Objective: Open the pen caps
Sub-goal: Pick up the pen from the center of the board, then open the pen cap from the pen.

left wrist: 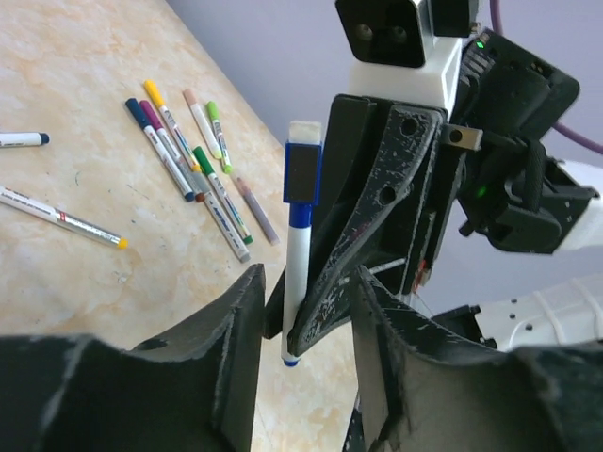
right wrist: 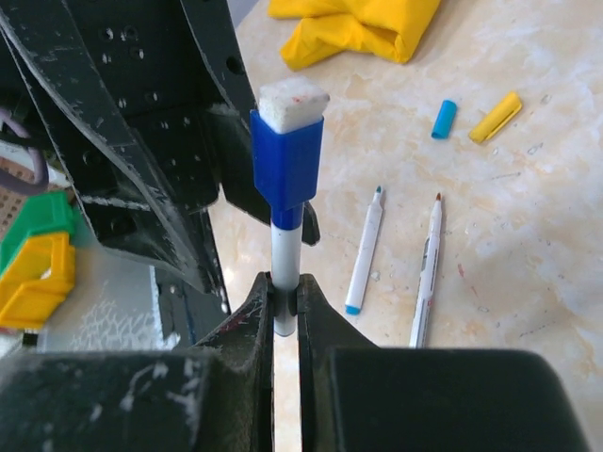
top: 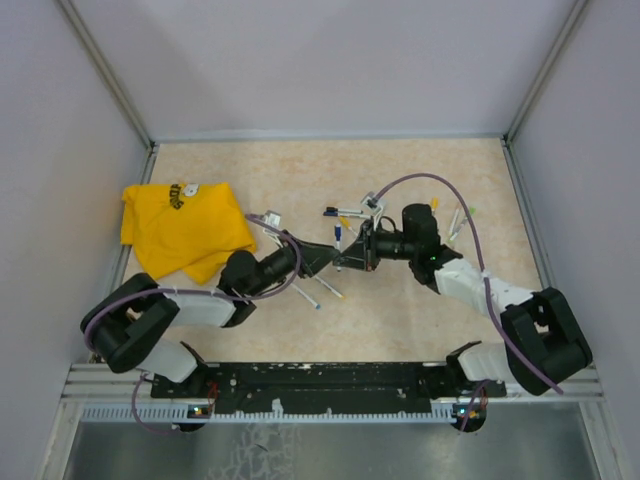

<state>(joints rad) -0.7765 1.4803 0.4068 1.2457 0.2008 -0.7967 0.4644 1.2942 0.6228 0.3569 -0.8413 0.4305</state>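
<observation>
Pen (right wrist: pixel 285 252) is gripped by its barrel in the clenched right claw (right wrist: pixel 285 299) above the worktop (right wrist: pixel 537 226), with its blue cap (right wrist: pixel 287 168) not yet removed. The left claw (left wrist: pixel 306 325) is seen released, its jaws set apart on either side of the pen's lower end, with nothing grasped. A loose light-blue cap (right wrist: pixel 444 119) and a loose yellow cap (right wrist: pixel 497 117) are seen lying on the worktop beyond two uncapped pens (right wrist: pixel 363 250), near a yellow cloth (right wrist: pixel 363 28). The uncapping of this pen is judged to be in hand; next, the blue cap would need to be pinched by the left claw and drawn straight off along the barrel
</observation>
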